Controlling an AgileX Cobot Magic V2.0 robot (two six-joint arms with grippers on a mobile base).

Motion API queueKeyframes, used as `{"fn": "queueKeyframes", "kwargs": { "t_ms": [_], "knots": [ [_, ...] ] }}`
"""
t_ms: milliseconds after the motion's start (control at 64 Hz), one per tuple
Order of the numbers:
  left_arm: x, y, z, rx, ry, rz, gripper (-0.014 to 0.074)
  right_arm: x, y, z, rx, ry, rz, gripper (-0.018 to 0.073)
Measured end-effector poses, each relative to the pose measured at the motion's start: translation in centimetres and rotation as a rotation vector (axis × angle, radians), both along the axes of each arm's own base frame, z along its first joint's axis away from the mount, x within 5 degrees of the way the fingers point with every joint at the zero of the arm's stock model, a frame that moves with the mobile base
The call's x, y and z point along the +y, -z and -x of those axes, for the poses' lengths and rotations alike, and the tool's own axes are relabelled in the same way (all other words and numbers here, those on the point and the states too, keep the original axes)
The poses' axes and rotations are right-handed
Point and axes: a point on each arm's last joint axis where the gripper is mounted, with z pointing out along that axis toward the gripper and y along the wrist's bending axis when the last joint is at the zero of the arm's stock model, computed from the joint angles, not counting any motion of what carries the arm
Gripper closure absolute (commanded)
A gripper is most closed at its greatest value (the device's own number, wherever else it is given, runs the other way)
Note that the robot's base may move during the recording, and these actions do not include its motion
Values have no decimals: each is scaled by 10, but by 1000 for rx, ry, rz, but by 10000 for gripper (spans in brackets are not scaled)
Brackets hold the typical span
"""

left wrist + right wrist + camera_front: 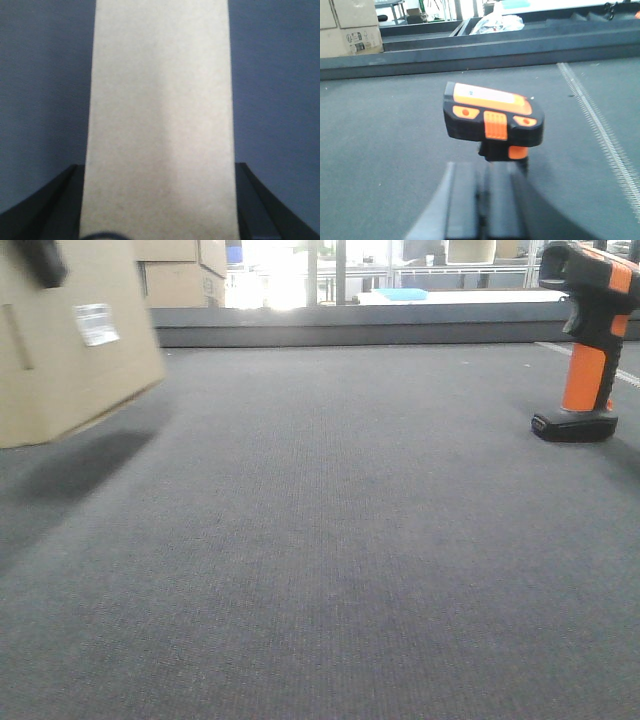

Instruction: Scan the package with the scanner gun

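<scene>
Package (160, 120) clamped in left pincer (160, 210), lifted.

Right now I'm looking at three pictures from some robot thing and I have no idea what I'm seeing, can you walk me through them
This is a two-armed robot, and each arm ends in a gripper with its own camera. The front-facing view looks out low over a dark grey mat. At its left a tan cardboard package with a white barcode label is tilted and lifted off the mat, its shadow below. At the right stands an orange and black scanner gun on its foot. The left wrist view looks along the package, gripped between the left gripper's dark fingers. The right wrist view shows the scanner gun just ahead of the right gripper; whether that grips it is unclear.
</scene>
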Motion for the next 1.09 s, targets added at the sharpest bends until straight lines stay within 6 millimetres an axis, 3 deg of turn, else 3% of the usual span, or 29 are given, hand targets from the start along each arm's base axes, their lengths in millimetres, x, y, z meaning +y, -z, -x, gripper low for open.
{"fn": "queueKeyframes", "kwargs": {
  "t_ms": [187, 469, 765, 1093],
  "knots": [
    [24, 6, -10, -28, -19, -66, 707, 1, -14, 29, 63, 27, 17, 727],
    [26, 19, -18, 6, 33, -108, 707, 2, -27, 60, 81, 53, 22, 727],
    [31, 22, -25, -30, 4, -101, 707, 2, -29, 63, 72, 54, 23, 727],
    [32, 40, -23, 11, -21, -82, 689, 2, -29, 63, 75, 54, 25, 727]
  ]
}}
